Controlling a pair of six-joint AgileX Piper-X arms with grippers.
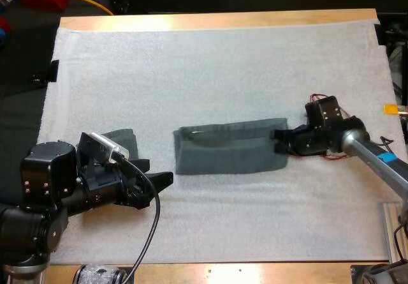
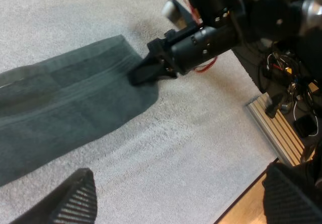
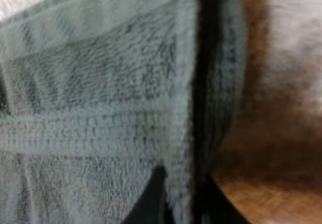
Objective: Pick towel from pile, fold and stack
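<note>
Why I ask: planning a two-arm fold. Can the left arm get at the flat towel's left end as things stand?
Likely yes. The left end effector is open, high above the table, with nothing between it and the flat towel's left end. The right end effector clamps the opposite end, out of the way.

Light falls evenly from above onto the mat (image 1: 223, 60), which reads bright with no burnt-out patches in the high view. The bench (image 1: 191, 274) carries a pale glare spot on its near wooden edge. Shadows are short and soft. A narrow dark band lies along the near edge of the towel (image 1: 229, 150) and under my left claw (image 1: 152, 172). In the left wrist view, my right claw (image 2: 138, 77) casts a faint shadow at the towel's end. In the right wrist view the towel sits close and out of focus. The brown area beside it is blurred, possibly shadowed mat.
</note>
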